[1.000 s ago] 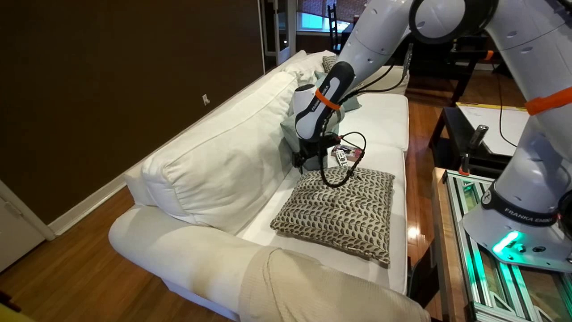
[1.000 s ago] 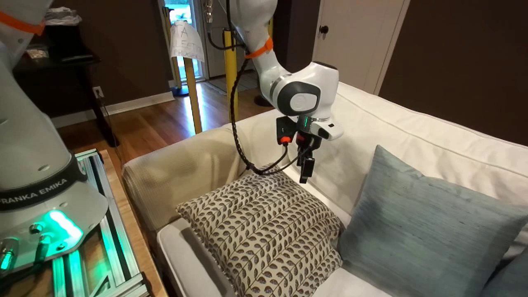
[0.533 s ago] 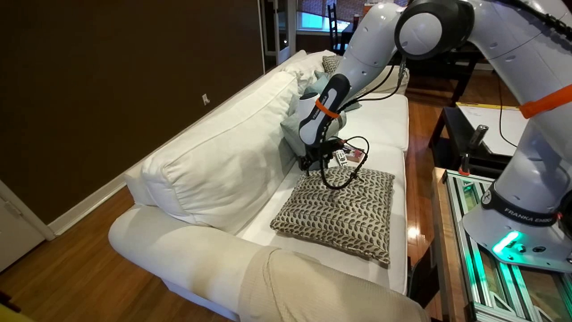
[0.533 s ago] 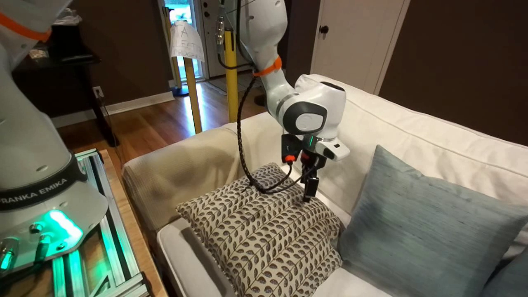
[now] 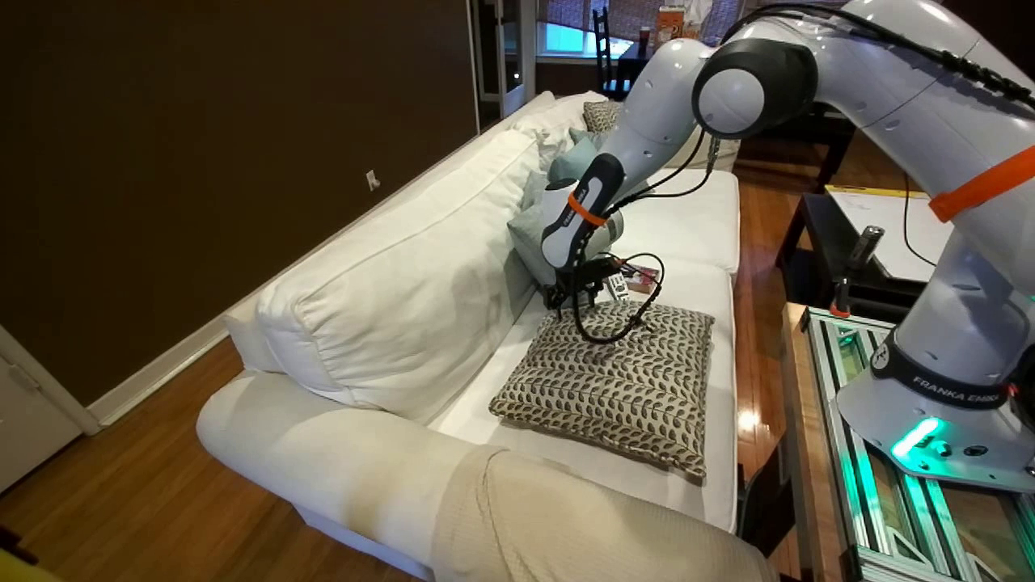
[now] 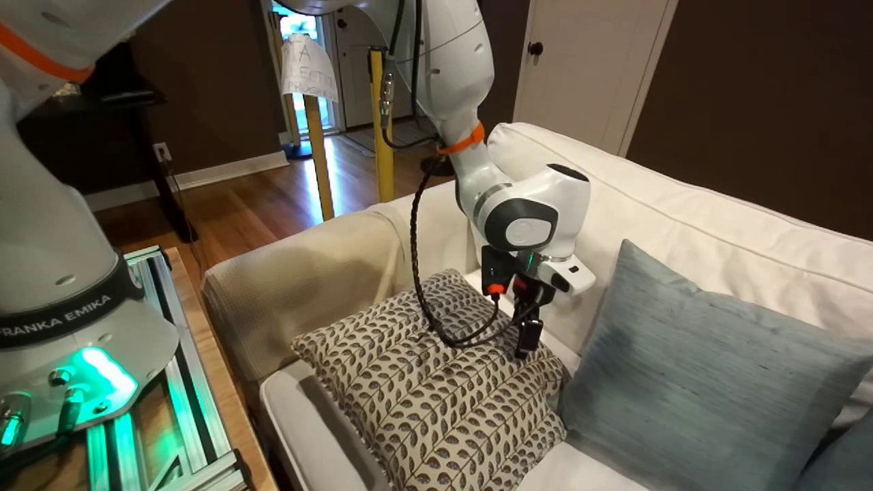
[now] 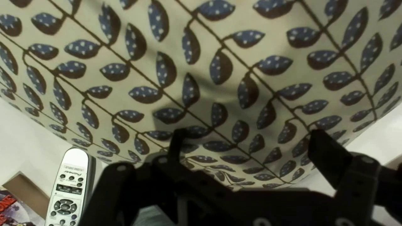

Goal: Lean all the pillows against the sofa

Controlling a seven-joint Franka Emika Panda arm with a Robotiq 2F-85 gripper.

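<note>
A: Quick check: patterned pillow (image 5: pixel 614 396), pos?

B: Flat on the sofa (image 5: pixel 687 218), near the armrest (image 5: pixel 323 444) w/ the beige cover (image 5: pixel 558 517).

A: End effector (image 7: pixel 248 138) status?

B: Jaws spread wide, nothing held. Fingers (image 6: pixel 530 337) point down at the pillow, approx 2 o'clock from its middle in an exterior view. Contact: can't tell.

A: Cable?

B: Black cable (image 6: pixel 415 262) droops in a loop over the pillow in both exterior views.

A: Teal ones?

B: Near teal pillow (image 6: pixel 709 382) leans on the back cushion (image 6: pixel 723 259), 3 o'clock from the patterned one, right beside it; touching or not, can't tell. 2nd teal pillow (image 6: pixel 846 457) shows in part, 4 o'clock corner.

A: Robot base (image 5: pixel 954 412)?

B: 3 o'clock from the patterned pillow in an exterior view, green light (image 5: pixel 918 436) on.

A: Misc?

B: Remote (image 7: pixel 67 188) on the sofa, 8 o'clock in the wrist view, w/ a printed item (image 7: pixel 22 208) just beyond, type unclear.
</note>
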